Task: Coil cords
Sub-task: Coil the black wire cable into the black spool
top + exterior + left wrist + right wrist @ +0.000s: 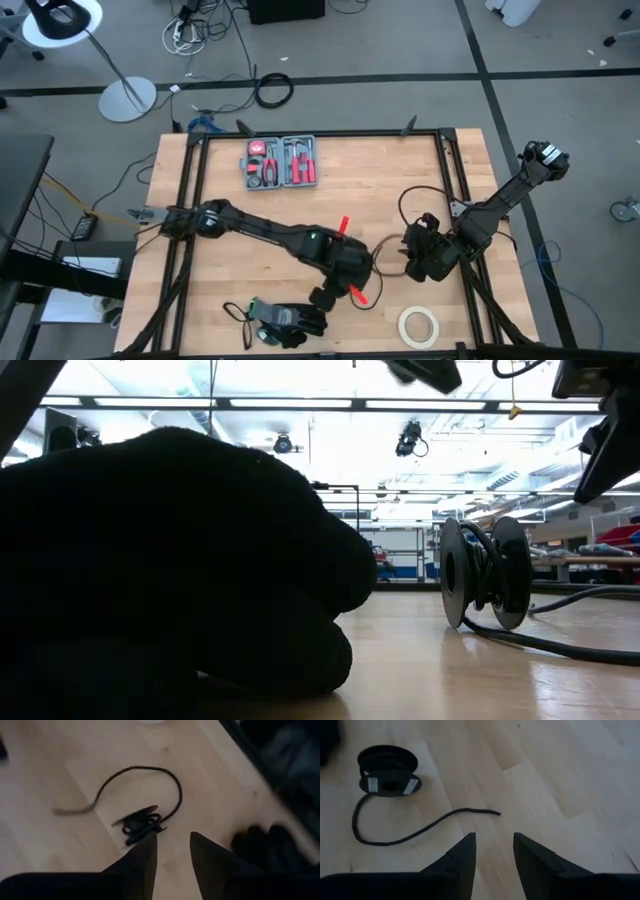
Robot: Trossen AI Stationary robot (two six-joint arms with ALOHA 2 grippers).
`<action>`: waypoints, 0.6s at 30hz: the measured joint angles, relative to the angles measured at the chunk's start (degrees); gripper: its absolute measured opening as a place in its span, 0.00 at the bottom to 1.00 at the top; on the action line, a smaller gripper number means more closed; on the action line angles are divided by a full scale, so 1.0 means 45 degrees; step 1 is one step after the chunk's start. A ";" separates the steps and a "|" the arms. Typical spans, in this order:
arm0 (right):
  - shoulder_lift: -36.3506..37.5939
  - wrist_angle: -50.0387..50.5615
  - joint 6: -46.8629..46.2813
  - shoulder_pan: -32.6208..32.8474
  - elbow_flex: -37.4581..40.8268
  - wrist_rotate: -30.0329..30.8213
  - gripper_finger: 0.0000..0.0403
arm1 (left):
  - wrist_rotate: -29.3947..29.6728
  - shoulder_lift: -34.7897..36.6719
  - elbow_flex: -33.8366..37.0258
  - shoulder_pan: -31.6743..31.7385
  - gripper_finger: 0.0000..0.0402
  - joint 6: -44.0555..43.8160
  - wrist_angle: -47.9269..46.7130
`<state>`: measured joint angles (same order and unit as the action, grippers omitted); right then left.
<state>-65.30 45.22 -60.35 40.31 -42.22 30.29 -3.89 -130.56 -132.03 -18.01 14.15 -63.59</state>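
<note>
Overhead, tabletop-level and both close wrist views share the cord (pixel 410 832).

table: pale wooden table (pixel 330 215) with a dark frame along its edges, filling the middle of the high view
upper middle: grey tool tray (pixel 280 162) holding red-handled tools
centre right: small black spool (pixel 388 771) standing on edge, the cord (pixel 410 832) trailing from it in a loose curve across the wood
lower right: roll of pale tape (pixel 419 325), lying flat
lower left: black gloves (pixel 285 320), near the front edge
</note>
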 joint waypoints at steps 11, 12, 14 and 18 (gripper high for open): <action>-0.0044 -0.0110 -0.0311 0.0427 0.0000 0.0085 0.32 | 0.2690 -0.0955 0.0009 -0.0857 0.30 0.5523 0.0379; -0.0044 -0.0114 -0.0336 0.0451 0.0000 0.0085 0.32 | 0.2740 -0.1055 0.0000 -0.0843 0.30 0.5514 0.0470; -0.0044 -0.0079 -0.0350 0.0519 0.0000 0.0114 0.32 | 0.2941 -0.1171 0.0000 -0.0821 0.30 0.5542 0.0301; -0.0044 -0.0029 -0.0585 0.0540 0.0000 0.0153 0.32 | 0.3053 -0.1273 -0.0015 -0.0833 0.30 0.5903 0.0019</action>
<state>-65.49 45.09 -62.98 42.74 -42.22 30.98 9.85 -136.29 -132.09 -21.76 40.71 -63.50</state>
